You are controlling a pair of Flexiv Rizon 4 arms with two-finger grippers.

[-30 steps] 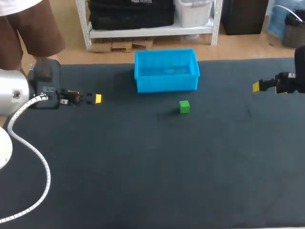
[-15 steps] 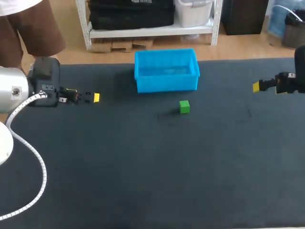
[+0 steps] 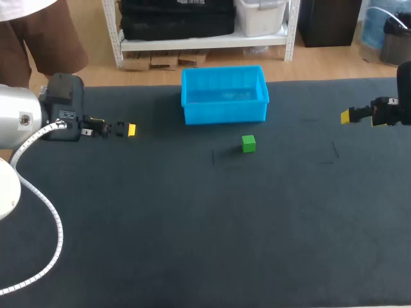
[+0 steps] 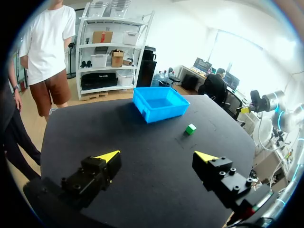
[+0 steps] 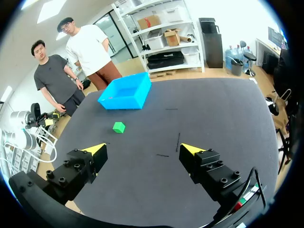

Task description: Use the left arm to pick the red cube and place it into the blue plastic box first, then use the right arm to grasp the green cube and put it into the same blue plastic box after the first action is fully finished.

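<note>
Head view, clock bearings taken from the box.

- Dark, matte table top point(image 3: 192, 244): carries everything below.
- Blue, open-topped, rectangular plastic box point(image 3: 225, 112): upright at the far middle of the table. Only blue shows inside, and its near wall hides part of the floor.
- Left gripper point(image 4: 156, 156): at about 8 o'clock, well apart from the box. Its wrist view shows the yellow-tipped fingers spread wide with nothing between them.
- Right gripper point(image 5: 142, 148): out near 3 to 4 o'clock, by the table's right edge. Its fingers are also spread wide and empty.
- Small green cube point(image 3: 248, 144): on the mat at about 5 o'clock, near the box but not touching it, and free on all sides.
- Red cube: not visible in any view. I cannot tell whether it lies in the box.

Handling, as a judgement: the green cube looks rigid, light and flat-faced, with no sign of fragility. Its smooth faces could slip if pinched near a corner. Best hold is from above, with the pads square on two opposite side faces at mid-height. It should then be carried over the near wall of the box before release.
</note>
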